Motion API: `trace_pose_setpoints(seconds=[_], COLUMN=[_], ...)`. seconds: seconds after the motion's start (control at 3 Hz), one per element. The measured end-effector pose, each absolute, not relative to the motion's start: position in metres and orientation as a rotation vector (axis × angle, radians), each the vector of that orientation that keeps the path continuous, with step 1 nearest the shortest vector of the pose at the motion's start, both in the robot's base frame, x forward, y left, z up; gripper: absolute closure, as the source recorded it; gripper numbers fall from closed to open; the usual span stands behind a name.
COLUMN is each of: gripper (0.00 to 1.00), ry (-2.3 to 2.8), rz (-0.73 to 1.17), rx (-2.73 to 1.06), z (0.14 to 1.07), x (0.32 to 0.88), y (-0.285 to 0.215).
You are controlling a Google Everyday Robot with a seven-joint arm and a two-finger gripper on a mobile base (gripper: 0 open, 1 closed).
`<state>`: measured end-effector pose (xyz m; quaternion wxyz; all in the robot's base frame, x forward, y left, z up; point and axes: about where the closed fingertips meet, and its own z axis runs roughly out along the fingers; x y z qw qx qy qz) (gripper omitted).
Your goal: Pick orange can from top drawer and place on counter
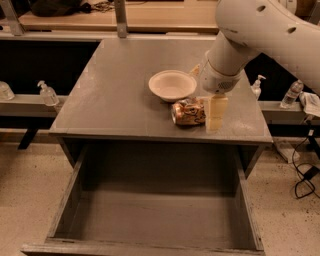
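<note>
The orange can (188, 112) lies on its side on the counter (115, 95), near the front right edge and just in front of a cream bowl (172, 85). My gripper (214, 118) hangs from the white arm directly right of the can. One cream finger (216, 112) stands beside the can's right end, and the can looks free of the grip. The top drawer (67, 200) is pulled fully out below the counter, and nothing shows inside it.
Pump bottles stand on side rails at the left (47, 93) and the right (257, 86), with a water bottle (291, 93) further right. Cables (305, 175) lie on the floor at the right. A wooden table (125, 15) runs behind the counter.
</note>
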<state>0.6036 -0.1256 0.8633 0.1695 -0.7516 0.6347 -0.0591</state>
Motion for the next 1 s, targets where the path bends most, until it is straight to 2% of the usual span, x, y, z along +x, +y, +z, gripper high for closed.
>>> trace_pose_setpoints(seconds=[0.67,1.0], gripper=[0.00,0.00], ry=[1.684,1.683], rz=[-0.187,-0.188], rx=[-1.969,-1.970], z=[0.927,0.926], x=[0.571,0.572], y=[-0.162,-0.162])
